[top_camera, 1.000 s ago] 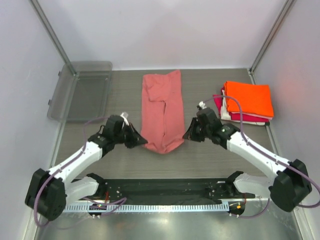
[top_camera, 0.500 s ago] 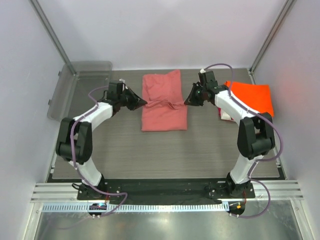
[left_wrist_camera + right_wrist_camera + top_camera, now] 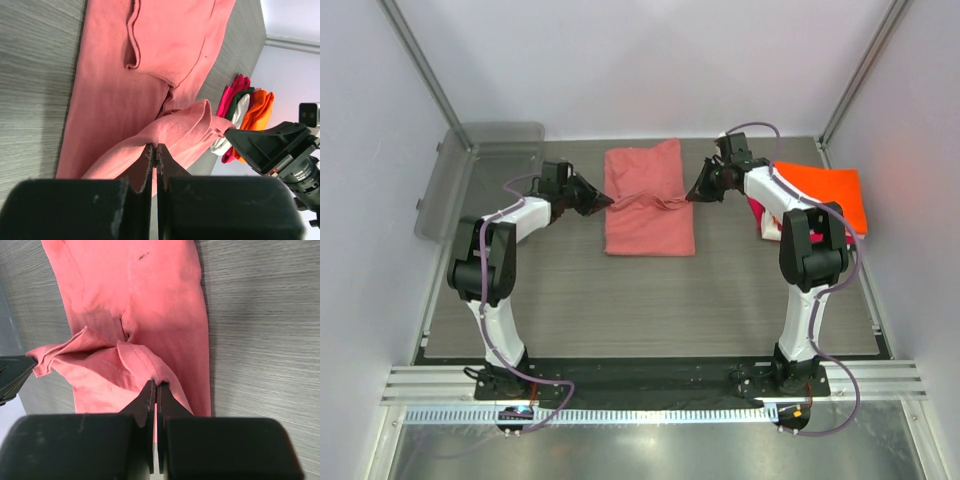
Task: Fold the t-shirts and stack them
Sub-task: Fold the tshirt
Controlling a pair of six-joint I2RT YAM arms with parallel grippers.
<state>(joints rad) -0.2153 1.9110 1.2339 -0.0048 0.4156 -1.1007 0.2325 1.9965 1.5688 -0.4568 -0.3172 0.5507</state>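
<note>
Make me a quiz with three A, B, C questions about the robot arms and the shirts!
1. Where is the clear grey plastic tray?
A. far left
B. middle
C. near right

2. What colour tops the folded t-shirt stack?
A. white
B. bright orange
C. blue

3. What holds the salmon-pink cotton t-shirt?
A. nothing
B. one gripper
C. the left gripper and right gripper

Answers:
1 A: it sits by the left wall.
2 B: orange lies topmost.
3 C: both wrist views show fingers shut on pink cloth.
</note>
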